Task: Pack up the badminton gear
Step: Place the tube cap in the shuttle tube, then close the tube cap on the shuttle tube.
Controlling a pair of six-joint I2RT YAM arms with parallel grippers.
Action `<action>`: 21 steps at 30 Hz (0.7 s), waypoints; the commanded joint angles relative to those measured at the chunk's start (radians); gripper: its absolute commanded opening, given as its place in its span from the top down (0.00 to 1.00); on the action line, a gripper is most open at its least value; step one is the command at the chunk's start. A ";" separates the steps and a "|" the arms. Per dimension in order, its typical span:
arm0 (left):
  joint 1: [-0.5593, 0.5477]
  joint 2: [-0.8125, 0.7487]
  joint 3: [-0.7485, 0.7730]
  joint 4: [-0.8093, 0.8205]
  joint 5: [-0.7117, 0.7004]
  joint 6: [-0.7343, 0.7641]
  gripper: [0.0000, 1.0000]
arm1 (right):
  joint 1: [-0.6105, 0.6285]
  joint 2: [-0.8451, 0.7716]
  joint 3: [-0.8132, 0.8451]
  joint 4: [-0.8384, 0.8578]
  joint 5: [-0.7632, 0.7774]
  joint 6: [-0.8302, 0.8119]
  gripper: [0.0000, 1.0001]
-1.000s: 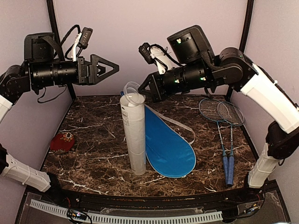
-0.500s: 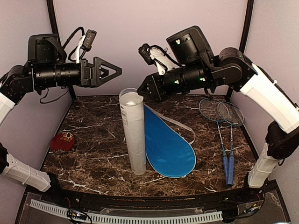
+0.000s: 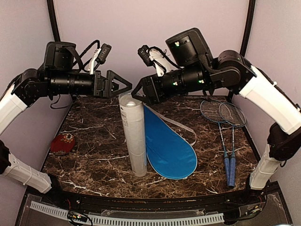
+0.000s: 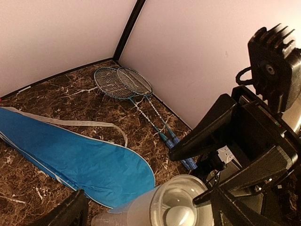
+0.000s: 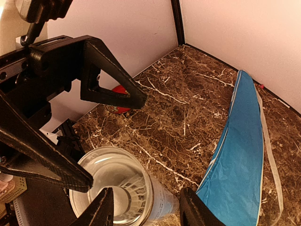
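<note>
— Where is the tall translucent white plastic tube [image 3: 134, 136] found?

— It is stood upright near the middle of the brown marbled table [image 3: 94, 155], long axis vertical and open mouth upward. A white feathered shuttlecock [image 4: 178, 217] is seen just inside the mouth. The big blue racket-shaped fabric cover [image 3: 169, 146] is laid flat just beside it on the right. The two thin rackets with blue handles [image 3: 225, 136] are left well apart, by the right edge.

— And the tools?

— The mouth is flanked. The left gripper [image 3: 123, 85], spread wide, is held just above the rim from the left. The right gripper [image 3: 138, 94], fingers parted with nothing pinched, is held just over the rim from the right.

— Which arm is favoured?

— Neither clearly. Any grasp is judged to need a sideways approach across the vertical axis.
</note>
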 commanded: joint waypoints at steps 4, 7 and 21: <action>0.004 -0.050 -0.055 0.061 -0.001 -0.029 0.08 | 0.004 0.003 0.052 0.007 -0.063 0.030 0.46; 0.004 -0.063 -0.067 0.075 -0.014 -0.028 0.08 | 0.001 0.021 0.076 -0.016 -0.084 0.040 0.44; 0.004 -0.112 -0.127 0.115 -0.087 -0.016 0.13 | -0.040 0.089 0.133 -0.075 -0.122 0.101 0.46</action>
